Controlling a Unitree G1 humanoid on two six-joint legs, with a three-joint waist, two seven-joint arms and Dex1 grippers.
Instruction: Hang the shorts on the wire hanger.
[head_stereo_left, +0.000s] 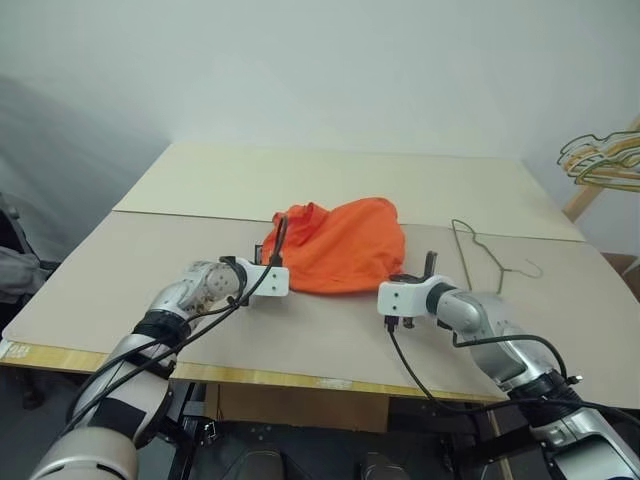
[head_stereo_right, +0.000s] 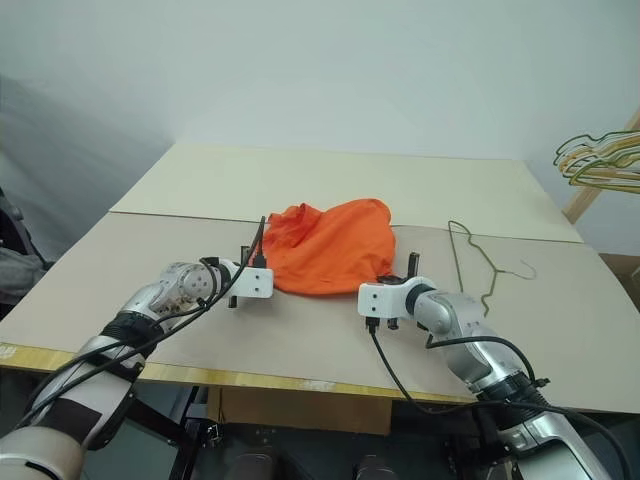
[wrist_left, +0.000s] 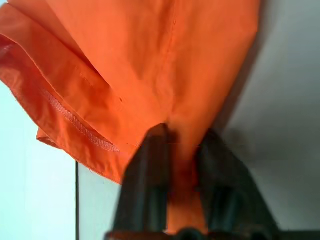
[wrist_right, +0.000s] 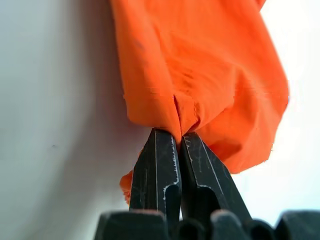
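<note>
Both grippers (wrist_left: 182, 150) (wrist_right: 179, 142) pinch shorts (head_stereo_left: 340, 245) (bunched); wire hanger (head_stereo_left: 478, 255) beside.

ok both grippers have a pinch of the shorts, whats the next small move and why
Probably lift the shorts off the table with both arms together. The left gripper and right gripper are each shut on a fold of orange fabric at the near edge, yet the garment lies bunched, and the wire hanger lies flat beside it on the right.
</note>
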